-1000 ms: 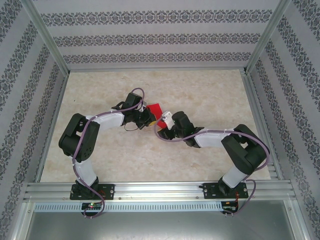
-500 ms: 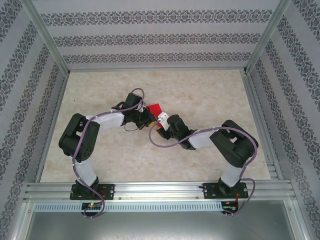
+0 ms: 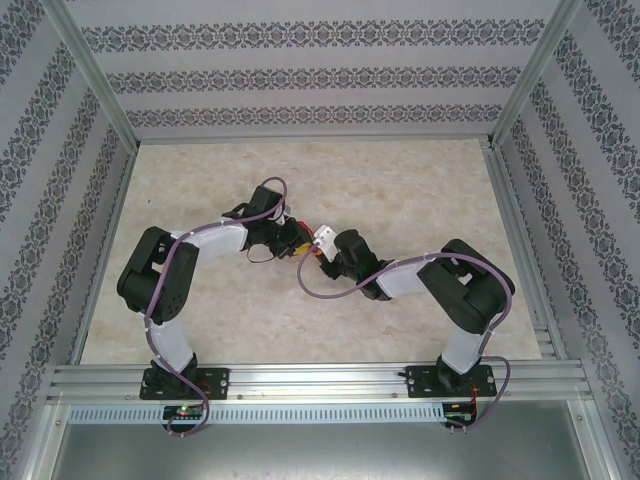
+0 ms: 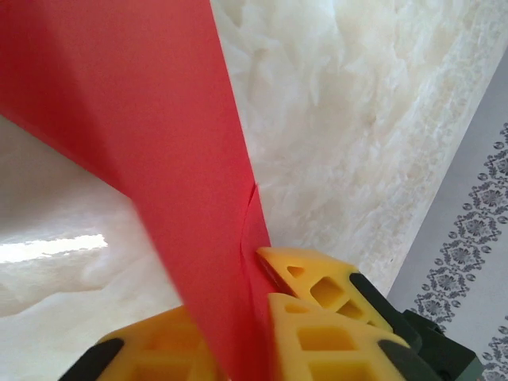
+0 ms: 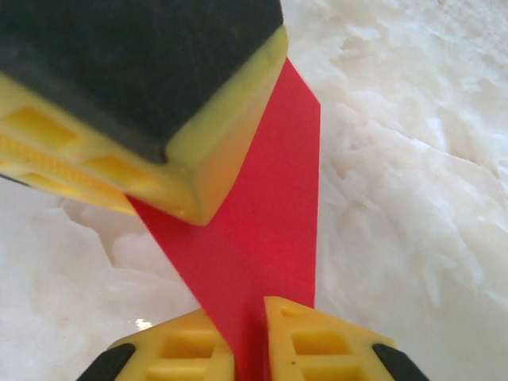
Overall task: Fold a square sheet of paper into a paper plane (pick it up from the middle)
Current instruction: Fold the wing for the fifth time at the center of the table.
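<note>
The folded red paper [image 5: 262, 214] is clamped at lower centre by the right gripper [image 5: 248, 321]. The left gripper [image 4: 226, 329] is set astride it; hold undetermined.

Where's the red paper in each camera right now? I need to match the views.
Top external: red paper, a small sliver just left of mid-picture.
Left wrist: red paper, a broad band from upper left to bottom centre.
Right wrist: red paper, a strip down the centre.
Shared landmark: pale marbled table.
</note>
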Robot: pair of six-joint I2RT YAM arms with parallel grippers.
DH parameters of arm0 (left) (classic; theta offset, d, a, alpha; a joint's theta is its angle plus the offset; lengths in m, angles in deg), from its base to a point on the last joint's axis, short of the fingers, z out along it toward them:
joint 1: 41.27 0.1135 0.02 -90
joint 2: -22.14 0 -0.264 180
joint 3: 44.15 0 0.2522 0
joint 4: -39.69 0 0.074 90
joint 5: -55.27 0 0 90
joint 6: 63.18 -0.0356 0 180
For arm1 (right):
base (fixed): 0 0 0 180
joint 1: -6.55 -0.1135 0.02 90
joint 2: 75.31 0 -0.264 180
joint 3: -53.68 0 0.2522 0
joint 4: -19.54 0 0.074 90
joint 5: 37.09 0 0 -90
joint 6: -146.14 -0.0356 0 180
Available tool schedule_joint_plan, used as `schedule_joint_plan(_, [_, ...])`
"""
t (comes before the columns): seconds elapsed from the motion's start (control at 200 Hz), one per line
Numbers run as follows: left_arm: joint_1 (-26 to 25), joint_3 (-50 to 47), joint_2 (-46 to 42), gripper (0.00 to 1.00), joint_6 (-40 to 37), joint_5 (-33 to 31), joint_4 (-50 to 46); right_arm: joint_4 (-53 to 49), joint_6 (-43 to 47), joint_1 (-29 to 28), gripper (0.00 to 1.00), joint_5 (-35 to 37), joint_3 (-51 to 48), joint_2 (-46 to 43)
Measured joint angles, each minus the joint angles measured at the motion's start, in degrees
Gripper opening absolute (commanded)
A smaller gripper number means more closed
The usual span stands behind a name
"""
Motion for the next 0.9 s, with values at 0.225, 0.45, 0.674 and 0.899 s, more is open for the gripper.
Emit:
schedule_joint_plan(0.225, [4.85, 0.02, -3.58, 0.44, -1.92, -1.60, -3.72, -0.52, -5.38, 1.11, 0.02, -6.47, 0.00, 0.00])
schedule_joint_plan(0.45, [7.34, -2.49, -8.85, 0.50, -3.02, -2.08, -1.68, -0.59, -14.78, 3.06, 0.00, -13.84, 0.11, 0.15])
schedule_joint_plan(0.674, [7.30, -8.55, -9.42, 0.43, -3.98, -0.33, 3.96, -0.50, -23.41, 3.08, 0.00, -19.85, 1.97, 2.99])
schedule_joint_plan(0.899, [5.92, -11.61, -9.42, 0.33, -6.38, 1.40, 7.65, 0.26, -31.10, 4.50, 0.00, -25.24, 3.43, 6.54])
